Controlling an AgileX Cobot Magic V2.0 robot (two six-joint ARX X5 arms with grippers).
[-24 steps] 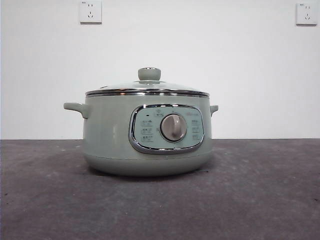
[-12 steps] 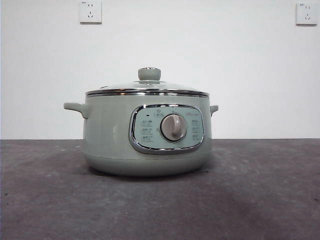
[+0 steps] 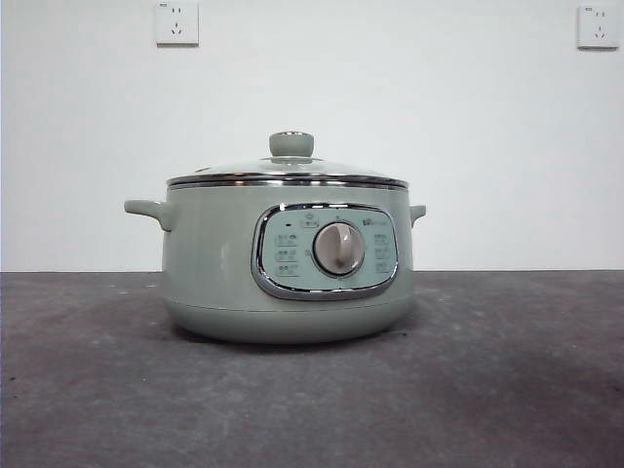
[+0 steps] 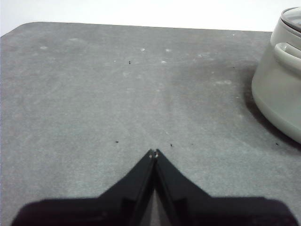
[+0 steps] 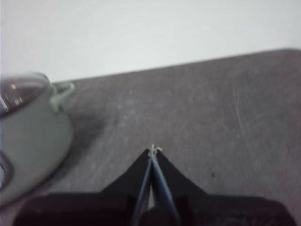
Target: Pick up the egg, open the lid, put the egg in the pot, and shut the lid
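Sitting unchanged: lid (image 3: 289,174) on pot (image 3: 283,263), as before.

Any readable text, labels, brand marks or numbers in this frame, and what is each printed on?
No text can be read.
Pot control panel: small icons and marks around the grey dial, too small to read.
Upper right of the panel: a tiny mark, possibly a brand, blurred.
Wall sockets: tiny marks at the top corner, illegible.
Both wrist views: no writing visible.
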